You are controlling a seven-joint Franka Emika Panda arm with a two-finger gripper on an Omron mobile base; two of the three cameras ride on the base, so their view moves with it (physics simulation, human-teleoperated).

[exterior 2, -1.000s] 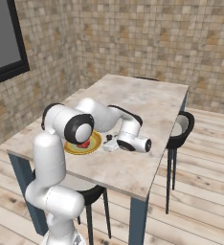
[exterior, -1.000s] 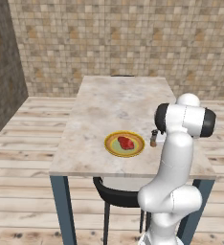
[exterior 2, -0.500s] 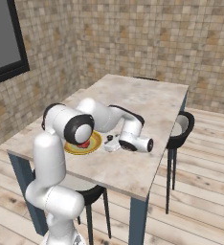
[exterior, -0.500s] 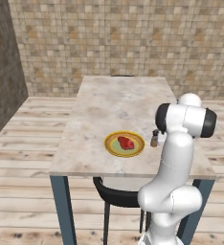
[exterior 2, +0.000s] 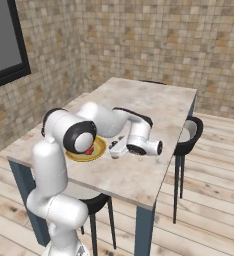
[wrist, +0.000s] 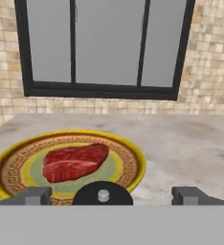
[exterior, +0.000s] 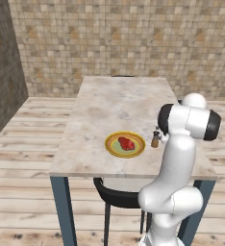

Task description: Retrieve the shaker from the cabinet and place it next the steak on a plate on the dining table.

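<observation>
The gripper (wrist: 112, 195) has finished spreading its fingers, which now stand wide on either side of the shaker (exterior: 155, 139) without pinching it. The shaker stands upright on the dining table (exterior: 114, 103) just right of the plate (exterior: 125, 144) holding the steak (exterior: 127, 143), so placing looks done; only backing away remains.

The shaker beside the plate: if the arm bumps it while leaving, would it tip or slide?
The shaker is slim and stands upright on the dining table, so it would probably tip rather than slide. Its round body would likely roll afterwards. It looks stiff and light.
</observation>
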